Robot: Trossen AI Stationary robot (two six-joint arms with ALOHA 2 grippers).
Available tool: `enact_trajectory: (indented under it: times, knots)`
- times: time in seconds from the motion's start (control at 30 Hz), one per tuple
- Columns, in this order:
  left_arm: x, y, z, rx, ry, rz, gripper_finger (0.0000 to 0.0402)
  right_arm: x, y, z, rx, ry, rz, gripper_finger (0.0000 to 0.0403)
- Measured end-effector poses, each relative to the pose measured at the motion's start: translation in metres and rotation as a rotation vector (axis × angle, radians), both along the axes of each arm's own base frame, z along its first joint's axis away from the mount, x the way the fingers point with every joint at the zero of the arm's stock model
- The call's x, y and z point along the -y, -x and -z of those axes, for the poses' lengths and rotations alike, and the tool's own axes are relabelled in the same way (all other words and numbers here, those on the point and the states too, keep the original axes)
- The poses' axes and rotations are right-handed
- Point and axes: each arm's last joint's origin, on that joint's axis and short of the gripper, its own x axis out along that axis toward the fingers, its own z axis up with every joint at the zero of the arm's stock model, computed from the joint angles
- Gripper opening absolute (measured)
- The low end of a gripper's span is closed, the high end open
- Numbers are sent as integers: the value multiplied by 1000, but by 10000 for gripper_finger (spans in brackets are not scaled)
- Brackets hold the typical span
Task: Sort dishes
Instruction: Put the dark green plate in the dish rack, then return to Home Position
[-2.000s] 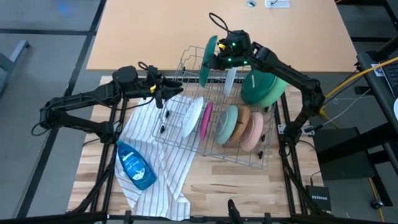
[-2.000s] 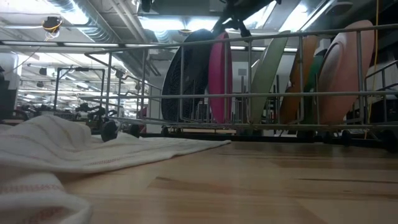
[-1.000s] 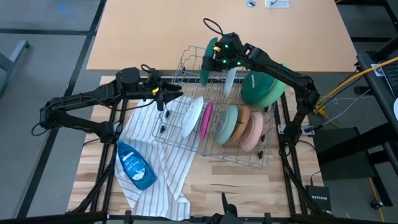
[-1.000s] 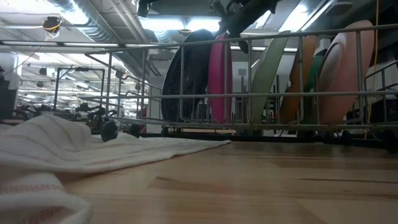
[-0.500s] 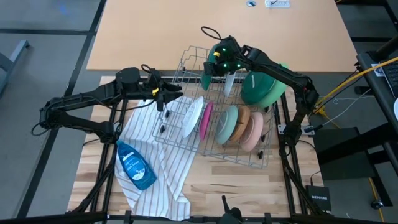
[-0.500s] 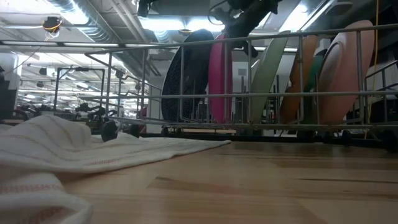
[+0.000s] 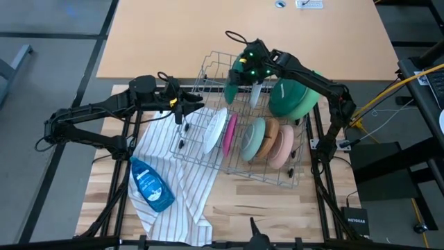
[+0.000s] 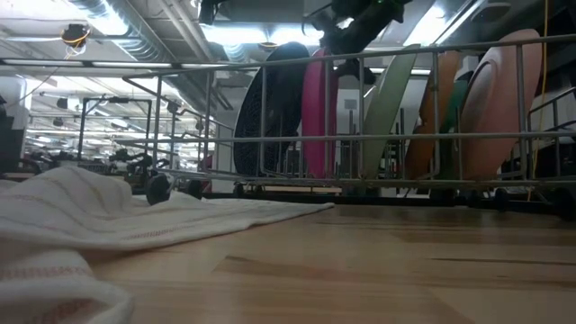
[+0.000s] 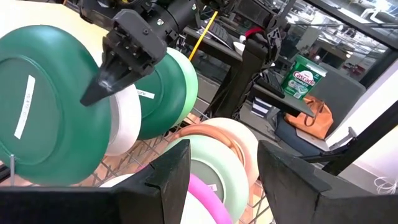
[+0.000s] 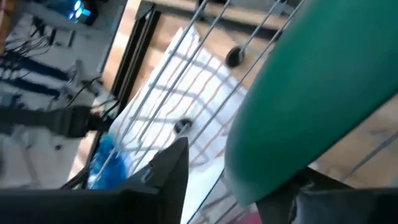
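Dishes stand on edge in a grey wire rack [image 7: 243, 149] at table centre. Right gripper [image 7: 239, 76] hovers at the rack's twelve o'clock end, fingers apart around a dark green plate [image 7: 232, 89] slotted upright there. Left gripper [image 7: 186, 105] waits at the rack's nine o'clock side, fingers apart, holding nothing.
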Motion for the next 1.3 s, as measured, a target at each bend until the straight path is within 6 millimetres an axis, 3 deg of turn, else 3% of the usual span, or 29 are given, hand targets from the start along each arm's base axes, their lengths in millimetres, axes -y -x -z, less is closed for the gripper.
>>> enact_trajectory:
  times: [0.17,0.3,0.53,0.7,0.83,0.93,1.17,1.3]
  knots:
    - [1,4,-3,13,-4,0,175,4,15,-6,-59,-104,56,160]
    - [3,9,-7,30,-9,-1,175,4,30,-19,-156,-73,110,160]
    - [4,27,-18,61,-100,-11,175,-6,41,-63,-84,52,58,160]
    - [1,50,-25,61,-120,-62,175,-18,57,-101,-26,137,6,160]
    - [2,74,-25,-1,-178,-112,175,-38,82,-128,-25,220,-49,160]
    - [5,95,-24,-55,-234,-135,175,-58,99,-138,-73,298,-32,160]
    - [16,133,-22,-118,-283,-200,175,-116,140,-141,-252,406,-29,160]
    - [22,143,-4,-132,-262,-174,175,-146,152,-133,-240,436,-55,160]
